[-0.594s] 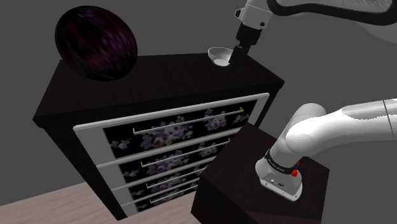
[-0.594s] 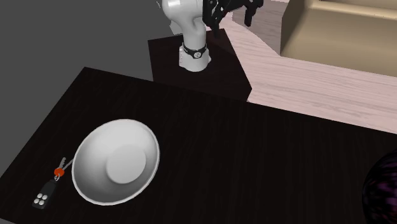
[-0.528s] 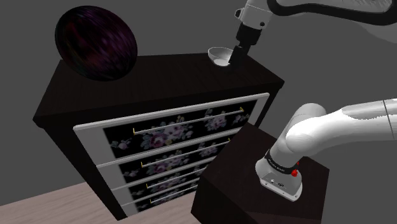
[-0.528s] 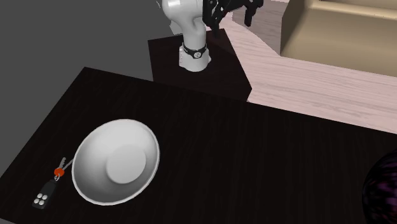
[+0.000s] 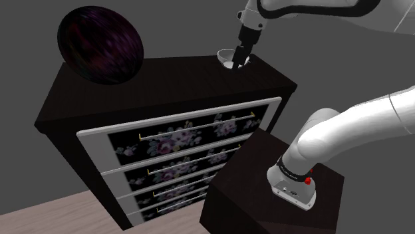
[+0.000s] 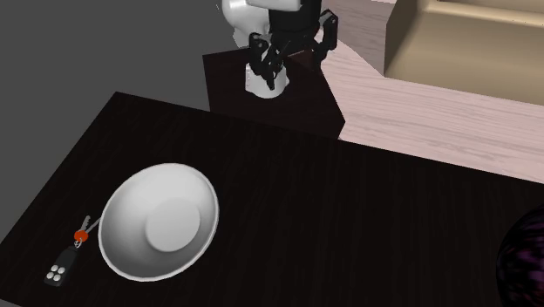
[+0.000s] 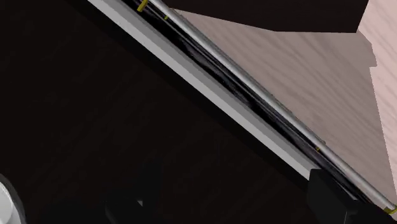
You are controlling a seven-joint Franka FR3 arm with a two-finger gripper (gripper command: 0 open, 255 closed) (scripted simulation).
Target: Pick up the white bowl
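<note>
shoulder view is showing my end effector [image 5: 238, 62] swinging in from beside the white bowl [image 5: 229, 58] to hang over its near rim, and it is reaching lower in the second exterior view than half a second ago. my fingers are standing apart, released, grasping nothing. the bowl is sitting empty near a corner of the dresser [image 5: 173, 83] top, with a key fob [image 6: 63, 264] lying just beside it. in the wrist view the bowl is peeking past one finger, not between the two, so i am judging that centring is coming before closing.
</note>
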